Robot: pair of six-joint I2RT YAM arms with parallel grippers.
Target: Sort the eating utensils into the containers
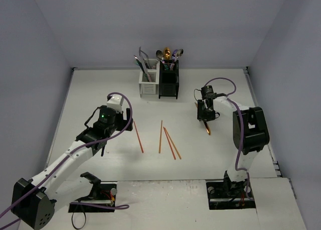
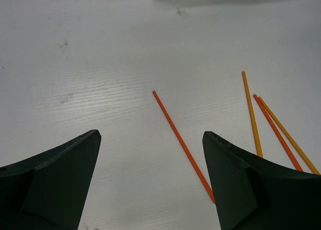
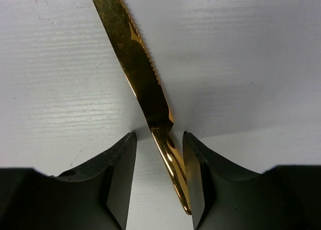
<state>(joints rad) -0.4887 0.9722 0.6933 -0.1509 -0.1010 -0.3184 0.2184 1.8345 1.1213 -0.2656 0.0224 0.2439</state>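
Note:
A gold knife (image 3: 135,54) lies on the white table at the right (image 1: 207,127). My right gripper (image 3: 159,137) is low over it with jaws open to either side of its handle; the handle rests against the right finger and a gap shows on the left. It also shows in the top view (image 1: 206,116). My left gripper (image 2: 150,134) is open and empty above the table (image 1: 123,120). A red chopstick (image 2: 183,144) lies just inside its right finger. Three more chopsticks (image 1: 169,139) lie at mid-table. The white caddy (image 1: 149,83) and black caddy (image 1: 168,80) stand at the back, holding several utensils.
Grey walls enclose the table on three sides. The right arm's elbow (image 1: 250,129) stands tall near the right edge. Purple cables loop along both arms. The arm bases sit at the near edge.

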